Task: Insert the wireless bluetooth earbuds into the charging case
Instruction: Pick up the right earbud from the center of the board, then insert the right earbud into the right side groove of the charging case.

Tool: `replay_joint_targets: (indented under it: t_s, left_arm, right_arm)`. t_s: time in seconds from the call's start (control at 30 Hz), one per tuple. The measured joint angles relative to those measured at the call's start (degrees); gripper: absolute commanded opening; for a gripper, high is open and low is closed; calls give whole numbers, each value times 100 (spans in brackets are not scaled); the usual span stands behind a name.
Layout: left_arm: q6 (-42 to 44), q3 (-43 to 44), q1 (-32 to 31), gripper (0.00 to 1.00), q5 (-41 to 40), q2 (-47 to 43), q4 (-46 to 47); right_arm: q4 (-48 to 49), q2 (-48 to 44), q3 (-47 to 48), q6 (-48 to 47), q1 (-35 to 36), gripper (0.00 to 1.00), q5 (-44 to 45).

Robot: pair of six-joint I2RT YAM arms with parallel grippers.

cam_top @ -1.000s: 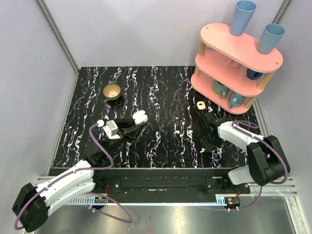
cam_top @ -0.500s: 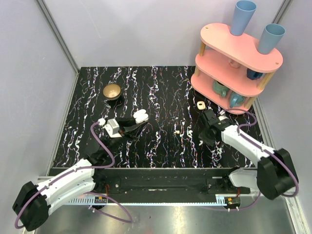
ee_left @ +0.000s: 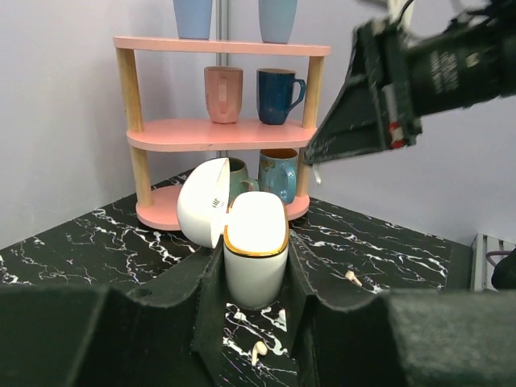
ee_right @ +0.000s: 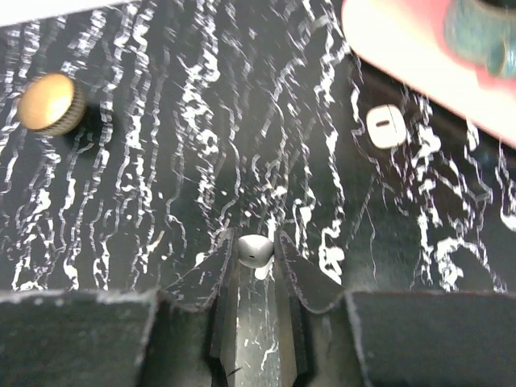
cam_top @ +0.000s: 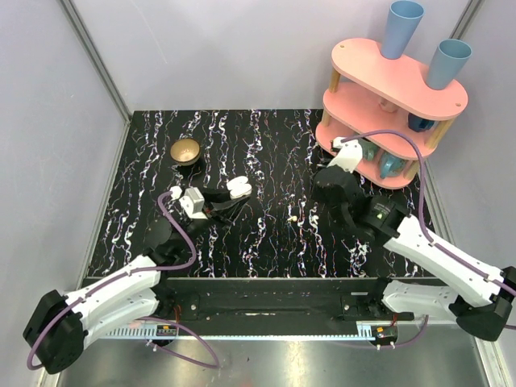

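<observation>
the left fingers (ee_left: 211,282) are pinching the charging case (ee_left: 255,258), one on each side. the case is white with a gold rim. it stands upright and its round lid (ee_left: 203,201) is flipped open to one side. the case is near the middle of the black counter (cam_top: 266,145), a bit to the left.

the right fingers (ee_right: 282,262) are pinching one tiny white earbud (ee_right: 253,249) right at their tips. they hang over the counter, off to the right of the case and well apart from it.

a second earbud (ee_left: 259,351) lies on the counter just under the case. a third earbud (ee_left: 353,278) lies on the counter between the two arms.

a small white square thing (ee_right: 385,126) lies close to the foot of the pink shelf (cam_top: 387,81). the shelf is at the far right corner. it has mugs on it and two blue cups (cam_top: 403,28) on top. a little gold bowl (cam_top: 186,151) sits at the far left of the counter.
</observation>
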Motion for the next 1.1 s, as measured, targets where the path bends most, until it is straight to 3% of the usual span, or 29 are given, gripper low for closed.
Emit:
replay_joint_targets:
  t_s: [0.27, 0.5, 0.67, 1.1]
  left_arm:
    - [-188, 83, 0, 0, 114, 339, 68]
    - [-315, 83, 0, 0, 173, 479, 243]
    - [-391, 83, 0, 0, 212, 564, 428]
    - [-627, 44, 0, 0, 463, 929, 1338]
  right_arm:
    - [1668, 199, 267, -2288, 1878, 0, 1941]
    - [3224, 551, 267, -3491, 2540, 0, 2422]
    - [3517, 549, 369, -3414, 2594, 0, 2253]
    - [2793, 758, 968, -2391, 2597, 0, 1235]
